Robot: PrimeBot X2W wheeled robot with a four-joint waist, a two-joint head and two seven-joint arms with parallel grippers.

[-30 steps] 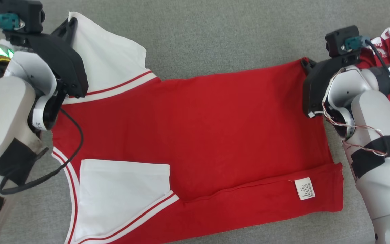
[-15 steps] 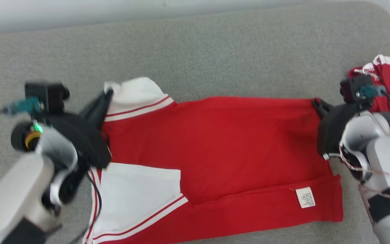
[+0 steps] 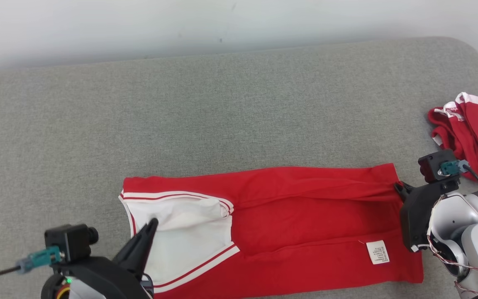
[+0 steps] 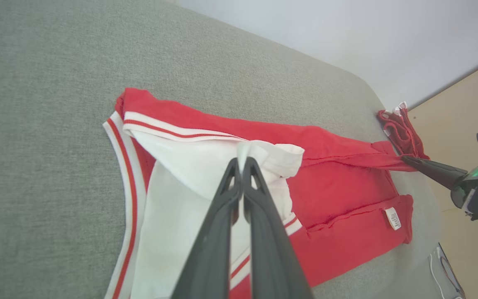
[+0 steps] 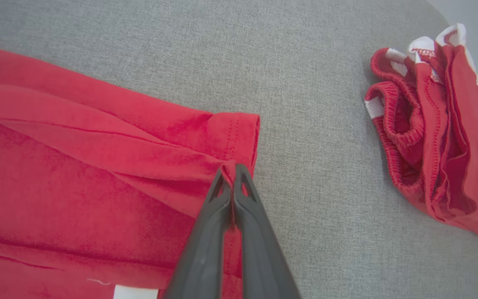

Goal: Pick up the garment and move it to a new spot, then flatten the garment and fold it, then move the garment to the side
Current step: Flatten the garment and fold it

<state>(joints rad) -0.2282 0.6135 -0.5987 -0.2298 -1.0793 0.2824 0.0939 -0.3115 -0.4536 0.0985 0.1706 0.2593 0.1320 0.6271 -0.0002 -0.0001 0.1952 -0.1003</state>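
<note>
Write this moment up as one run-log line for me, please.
phase: folding | left gripper: shut on white sleeve of garment | right gripper: shut on red hem | far edge: lapped over body | other red clothing: apart, right

Red/white garment (image 3: 305, 216) lies part-folded lengthwise, near edge of grey surface.

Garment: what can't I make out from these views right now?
Care label, head view: print too small to read.
Near-left corner of the garment, head view: cut off by the bottom edge and covered by the left gripper.
Layers pinched: hidden by the left gripper in the left wrist view, by the right gripper in the right wrist view.
Second red garment, head view: cut off by the right edge.
</note>
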